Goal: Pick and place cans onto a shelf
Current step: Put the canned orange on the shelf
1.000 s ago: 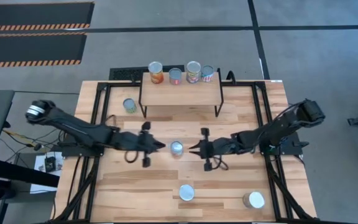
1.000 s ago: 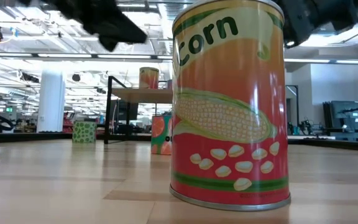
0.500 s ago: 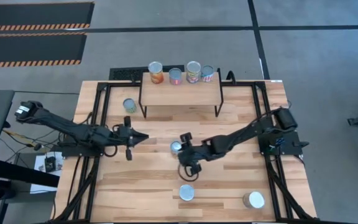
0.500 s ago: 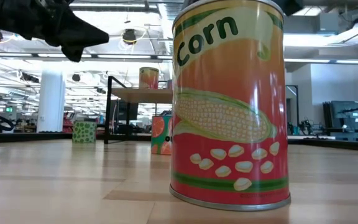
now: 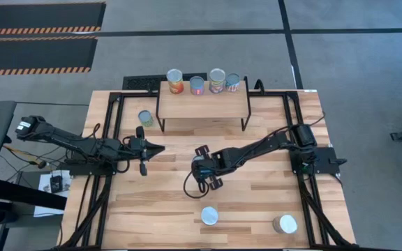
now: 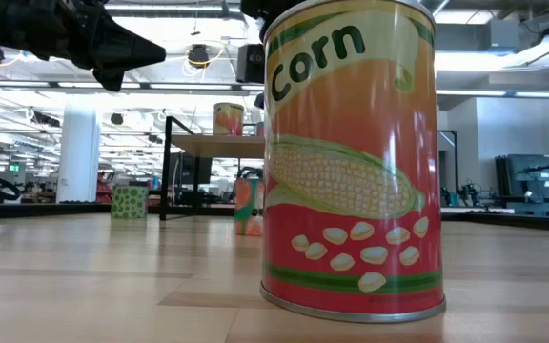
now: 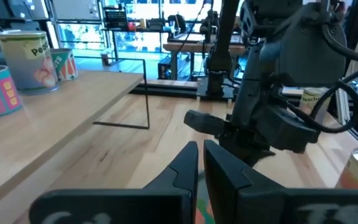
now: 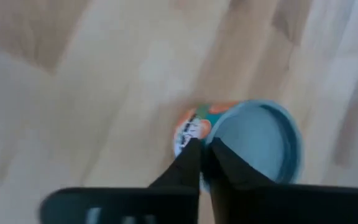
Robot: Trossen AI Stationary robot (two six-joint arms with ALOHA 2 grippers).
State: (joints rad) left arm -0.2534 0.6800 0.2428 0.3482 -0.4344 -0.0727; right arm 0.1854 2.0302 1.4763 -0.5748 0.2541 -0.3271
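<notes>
My right gripper [image 5: 199, 166] sits over the centre-frame can [image 8: 253, 140], fingers nearly together, nothing held. Left gripper [image 5: 160, 147] shut, empty. Can looks rigid, slick, light; I'd grasp mid-label, across its sides.

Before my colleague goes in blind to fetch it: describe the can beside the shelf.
Find the raised shelf at the table's far edge. Beside its left legs one green-labelled can stands on the table; its neighbours all stand up top.
</notes>
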